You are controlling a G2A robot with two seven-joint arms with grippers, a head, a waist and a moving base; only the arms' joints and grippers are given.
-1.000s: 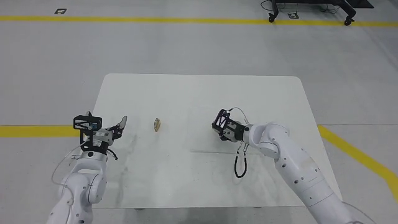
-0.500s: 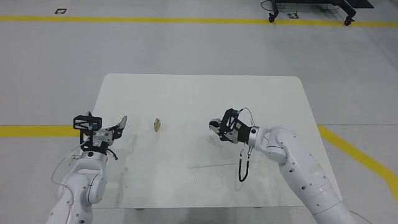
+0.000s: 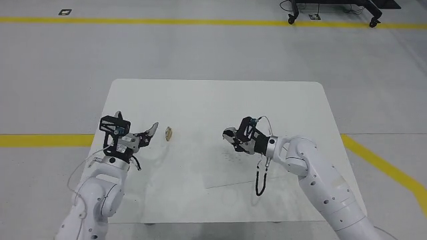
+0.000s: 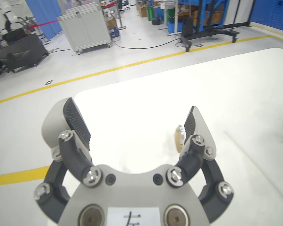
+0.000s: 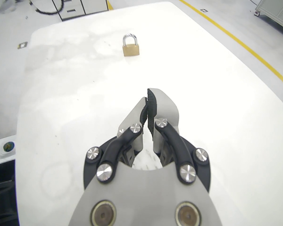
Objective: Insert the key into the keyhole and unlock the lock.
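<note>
A small brass padlock (image 3: pixel 169 133) with a silver shackle rests on the white table (image 3: pixel 267 100), left of centre. My left gripper (image 3: pixel 138 128) is open just left of it, well above the table. In the left wrist view the padlock (image 4: pixel 179 138) sits right beside one finger pad (image 4: pixel 190 124), inside the open gap of the left gripper (image 4: pixel 131 109). My right gripper (image 3: pixel 228 135) is shut near the table's middle and points toward the padlock (image 5: pixel 131 48), which lies well ahead of it (image 5: pixel 148 99). Its pads press together; I cannot tell if anything thin is pinched.
A black cable (image 3: pixel 259 180) loops from the right forearm over the table. Yellow floor lines (image 3: pixel 200 21) run around the table, and a wheeled black rack (image 3: pixel 333 0) stands far behind. Table edges lie close to the left arm.
My left gripper has moved right, from the table's left edge up close to the padlock. My right gripper turned a little, tips shifting slightly left.
</note>
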